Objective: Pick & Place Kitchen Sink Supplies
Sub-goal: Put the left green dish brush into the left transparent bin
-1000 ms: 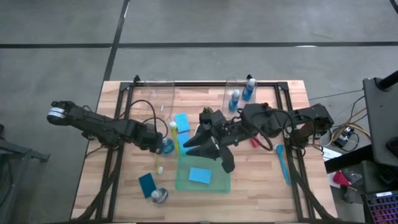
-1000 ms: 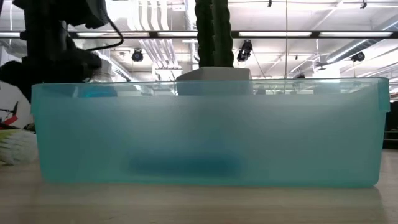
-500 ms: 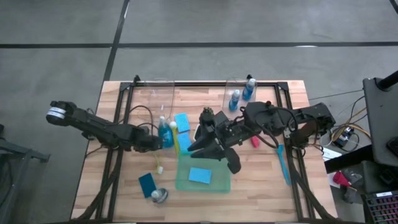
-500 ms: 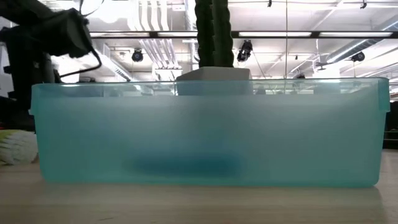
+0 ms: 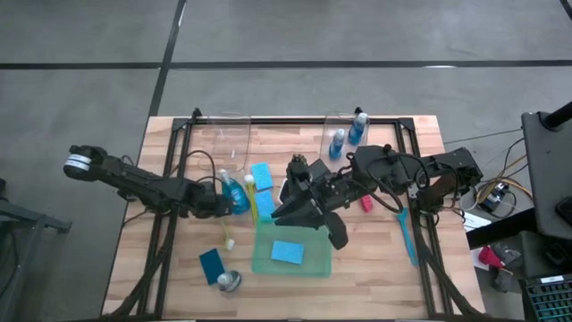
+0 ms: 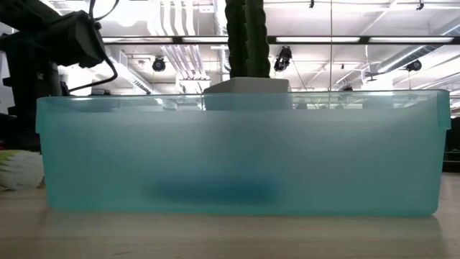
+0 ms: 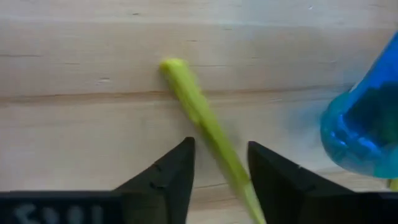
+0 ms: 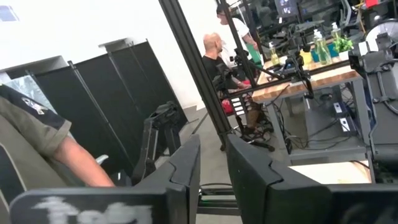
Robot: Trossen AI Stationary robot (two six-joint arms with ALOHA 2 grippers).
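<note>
- High view: the left end effector [image 5: 217,202] sits low over the worktop [image 5: 179,268] beside a blue-liquid bottle [image 5: 238,192] on its side and the yellow brush [image 5: 253,204], seemingly lined up for a pick. The right end effector [image 5: 295,207] hangs above the green tray [image 5: 264,263], where one blue sponge [image 5: 286,252] already lies; another sponge [image 5: 261,174] lies outside it.
- Low view: the tray wall [image 6: 237,155] fills the picture, with the sponge a dim blur [image 6: 212,191] through it; neither end effector's fingers are visible.
- Left wrist view: the fingers [image 7: 171,177] show parted and empty, straddling the yellow handle [image 7: 202,118], bottle [image 7: 367,124] alongside.
- Right wrist view: fingers [image 8: 186,168] a little apart, holding nothing, aimed at the room, where a person [image 8: 217,62] sits.
</note>
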